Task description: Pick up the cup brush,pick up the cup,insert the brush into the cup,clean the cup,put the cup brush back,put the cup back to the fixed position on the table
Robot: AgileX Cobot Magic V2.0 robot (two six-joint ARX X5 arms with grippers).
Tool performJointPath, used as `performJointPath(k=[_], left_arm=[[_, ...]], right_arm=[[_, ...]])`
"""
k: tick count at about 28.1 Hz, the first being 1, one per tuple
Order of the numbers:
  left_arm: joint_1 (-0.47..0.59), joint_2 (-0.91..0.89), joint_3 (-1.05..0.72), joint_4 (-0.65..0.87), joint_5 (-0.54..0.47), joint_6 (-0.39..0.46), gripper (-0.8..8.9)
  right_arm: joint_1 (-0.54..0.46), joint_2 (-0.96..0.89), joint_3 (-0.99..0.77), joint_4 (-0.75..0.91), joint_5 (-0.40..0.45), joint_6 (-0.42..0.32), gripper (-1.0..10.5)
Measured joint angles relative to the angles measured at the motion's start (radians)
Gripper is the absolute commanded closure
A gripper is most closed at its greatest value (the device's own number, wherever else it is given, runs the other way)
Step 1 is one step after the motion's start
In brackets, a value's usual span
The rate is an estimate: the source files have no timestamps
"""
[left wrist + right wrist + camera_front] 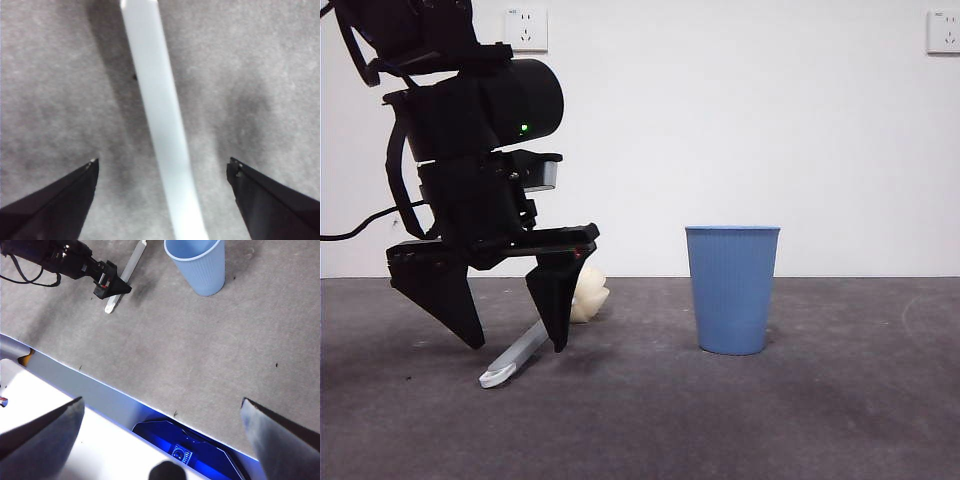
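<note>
Grey cup brush (160,130) handle lies lengthwise between the left end effector's (162,167) wide-open, empty jaws.

The brush (525,350) lay on the table (800,420) well left of the upright cup (732,288), its handle running between the left gripper's (518,345) spread jaws, with the right gripper (160,412) back past the table's edge.

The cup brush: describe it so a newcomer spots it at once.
On the dark grey table, look beside the blue cup, under the open left gripper. The cup brush lies flat there: slim grey handle, white looped end, cream sponge head.
</note>
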Motion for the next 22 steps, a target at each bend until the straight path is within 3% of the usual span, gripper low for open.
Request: performJointPath(k=[8,17,19,22], left_arm=[[-0.015,0.0,0.0,-0.016,-0.024,-0.015,4.76],[-0.047,0.0,0.0,-0.027,-0.024,-0.056,4.83],[-0.051,0.0,0.0,-0.03,-0.023,-0.064,6.04],[-0.052,0.0,0.0,-0.047,-0.023,-0.068,6.03]], right_arm=[[0.0,0.0,0.0,0.0,0.0,0.0,3.5],[0.0,0.0,0.0,0.0,-0.001,0.0,3.5],[0.0,0.0,0.0,0.0,-0.001,0.0,3.5],[0.0,0.0,0.0,0.0,-0.001,0.005,3.5]])
